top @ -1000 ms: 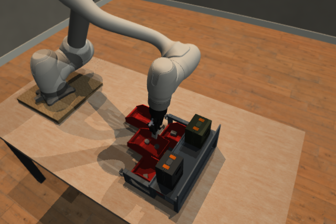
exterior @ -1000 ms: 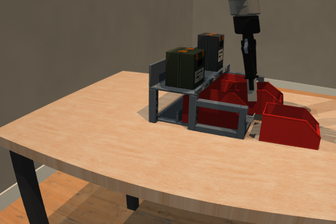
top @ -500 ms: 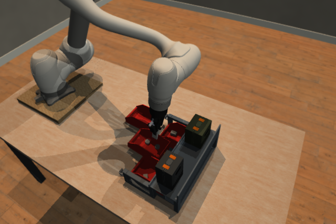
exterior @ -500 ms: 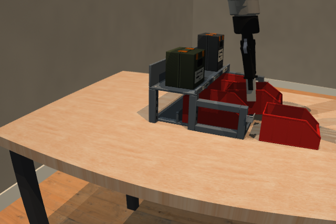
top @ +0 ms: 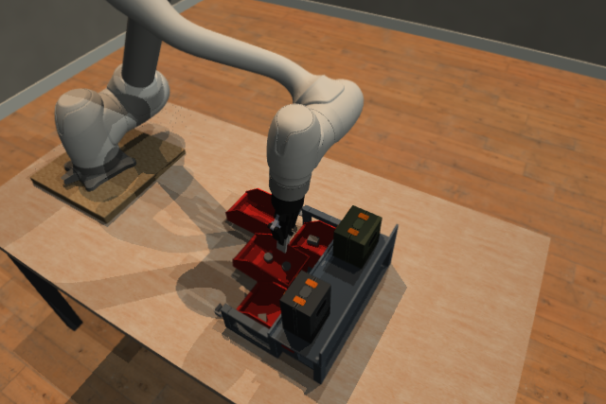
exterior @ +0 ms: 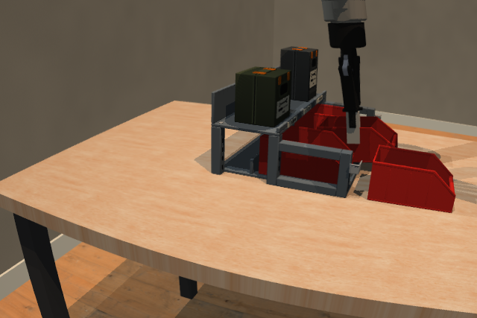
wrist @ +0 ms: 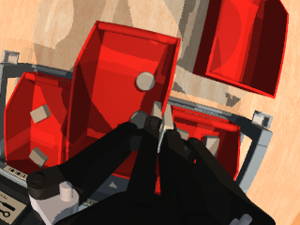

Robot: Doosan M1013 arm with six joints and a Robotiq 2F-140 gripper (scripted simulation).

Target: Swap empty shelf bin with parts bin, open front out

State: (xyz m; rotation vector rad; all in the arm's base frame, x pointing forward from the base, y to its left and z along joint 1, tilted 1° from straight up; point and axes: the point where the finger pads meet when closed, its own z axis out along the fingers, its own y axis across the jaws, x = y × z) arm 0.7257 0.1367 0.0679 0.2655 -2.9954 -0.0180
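Observation:
The red bin with the parts (top: 270,258) sticks out of the middle of the grey shelf (top: 353,287), with two round parts in it. It also shows in the wrist view (wrist: 122,82). My gripper (top: 282,238) points straight down and is shut on the rim of this bin's wall, as the wrist view (wrist: 160,114) shows. In the exterior view the gripper (exterior: 352,134) stands just in front of the shelf (exterior: 308,150). The empty red bin (top: 251,211) stands upright on the table beside the shelf, and shows in the other views too (exterior: 410,177) (wrist: 240,34).
Two more red bins with parts (top: 312,238) (top: 257,306) sit in the shelf on either side of the middle bin. Two dark boxes (top: 357,234) (top: 306,306) stand on the shelf's top board. The arm's base (top: 98,145) is at the table's far left.

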